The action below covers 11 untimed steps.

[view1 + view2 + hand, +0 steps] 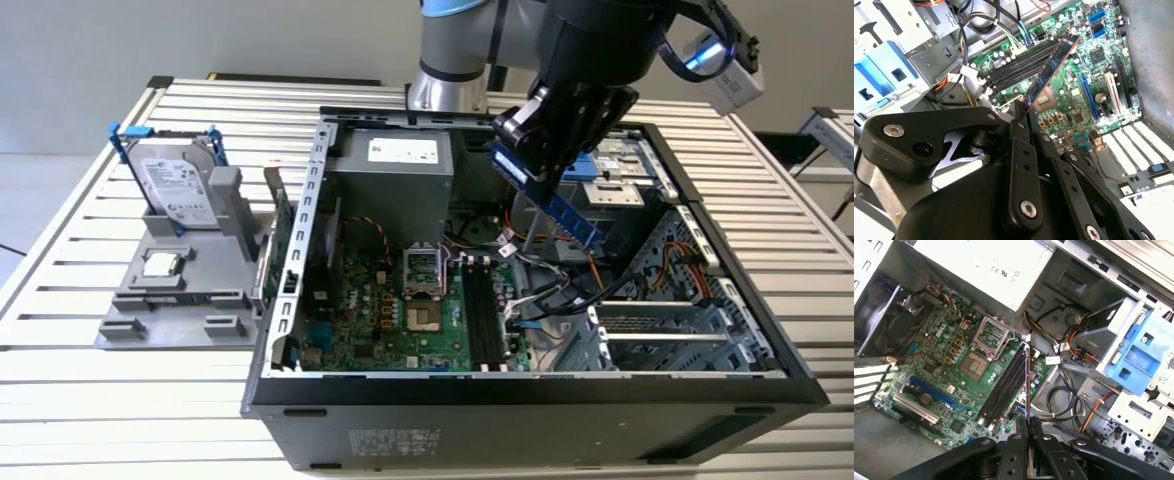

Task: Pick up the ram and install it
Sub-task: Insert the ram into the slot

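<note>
Now, start at the exterior view's left: on the slatted bench (80, 400) stands a grey holder (160, 310). A silver hard drive (176, 185) with blue rails sits upright in it, and a small square processor chip (162, 264) lies flat just in front of the drive.

Moving rightward, you come to the open computer case (534, 420), lying on its side on the bench. Inside it the power supply (394, 170) sits at the far end. The green motherboard (387, 320) lies nearer the camera, with the bare processor socket (418, 270) at its middle. Just to the exterior view's right of the socket run the long black memory slots (483, 315).

Further right and higher up, your pincer (523, 140) hangs over the case interior, its 2 fingers closed tight on the ram (561, 210) near its middle. The stick is tilted, one end sloping down toward the exterior view's right, above the loose cables and apart from the slots.

In the second wrist view the ram (1051, 67) juts out from the pincer (1019, 117) with the slots lying beyond it. In the first wrist view the ram (1027, 385) shows edge-on, rising from the clamped pincer (1028, 432), with the blue drive cage (1149, 355) off to one side.
</note>
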### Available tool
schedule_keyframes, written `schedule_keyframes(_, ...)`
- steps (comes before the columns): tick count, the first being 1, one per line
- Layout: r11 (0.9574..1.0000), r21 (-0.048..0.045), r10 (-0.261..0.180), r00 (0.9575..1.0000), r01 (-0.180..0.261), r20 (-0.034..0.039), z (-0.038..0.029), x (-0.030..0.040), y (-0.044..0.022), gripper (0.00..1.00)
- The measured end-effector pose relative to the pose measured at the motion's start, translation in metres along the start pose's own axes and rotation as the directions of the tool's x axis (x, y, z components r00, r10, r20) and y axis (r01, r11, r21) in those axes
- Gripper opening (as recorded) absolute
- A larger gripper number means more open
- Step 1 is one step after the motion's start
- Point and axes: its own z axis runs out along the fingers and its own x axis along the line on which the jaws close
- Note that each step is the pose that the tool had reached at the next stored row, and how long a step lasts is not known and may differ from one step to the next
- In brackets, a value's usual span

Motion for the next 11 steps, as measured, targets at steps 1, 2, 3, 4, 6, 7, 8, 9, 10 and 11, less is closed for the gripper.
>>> schedule_keyframes(1, 1.0000, 0.0001, 0.004, 1.0000, -0.004, 0.0001, 0.0000, 0.0000, 0.0000, 0.00)
schedule_keyframes(2, 1.0000, -0.0001, 0.008, 1.0000, -0.008, 0.0003, 0.0001, 0.0000, 0.0001, 0.00)
schedule_keyframes(3, 0.9999, 0.0000, 0.013, 0.9999, -0.013, 0.0004, 0.0001, 0.0000, 0.0000, 0.00)
schedule_keyframes(4, 0.9999, 0.0001, 0.017, 0.9999, -0.017, 0.0005, 0.0001, 0.0000, 0.0000, 0.00)
schedule_keyframes(6, 0.9997, 0.0002, 0.025, 0.9997, -0.025, 0.0006, 0.0001, 0.0000, 0.0000, 0.00)
schedule_keyframes(7, 0.9996, 0.0003, 0.030, 0.9996, -0.030, 0.0007, 0.0001, 0.0000, 0.0000, 0.00)
schedule_keyframes(8, 0.9992, 0.0005, 0.039, 0.9992, -0.039, 0.0009, 0.0001, 0.0000, 0.0000, 0.00)
schedule_keyframes(9, 0.9990, 0.0005, 0.045, 0.9990, -0.045, 0.0010, 0.0001, 0.0000, 0.0000, 0.00)
schedule_keyframes(10, 0.9987, 0.0007, 0.050, 0.9987, -0.050, 0.0010, 0.0001, 0.0000, 0.0000, 0.00)
schedule_keyframes(11, 0.9980, 0.0009, 0.063, 0.9980, -0.063, 0.0013, 0.0001, 0.0000, 0.0000, 0.00)
